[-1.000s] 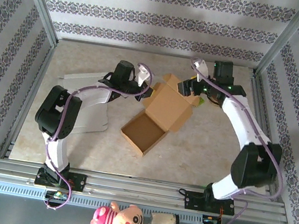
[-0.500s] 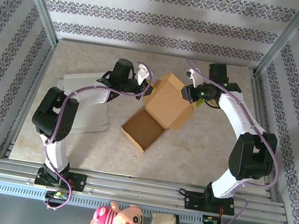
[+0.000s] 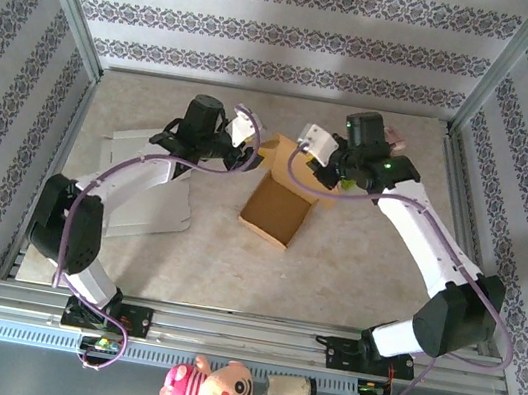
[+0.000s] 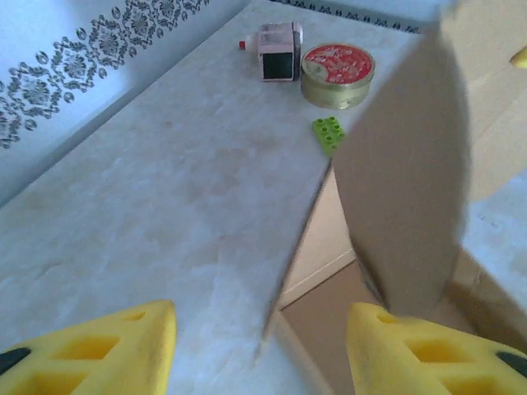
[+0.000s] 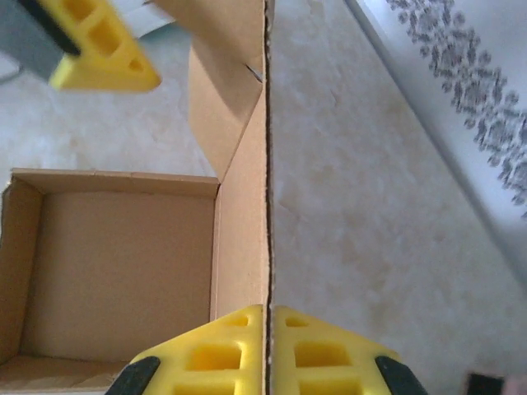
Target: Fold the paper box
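Our right gripper (image 5: 268, 329) clamps the upright flap of the brown cardboard box (image 5: 123, 263); our left gripper (image 4: 257, 329) stands apart alongside.

a pale marbled table (image 3: 354, 263) carries an open brown paper box (image 3: 277, 210) near its centre, and flat white sheets (image 3: 144, 188) at 9 o'clock. in the left wrist view a green brick (image 4: 328, 133) lies near the box, a round red-lidded tin (image 4: 338, 74) at its 12 o'clock, and a small pink box (image 4: 278, 51) just beside the tin at 10 o'clock.
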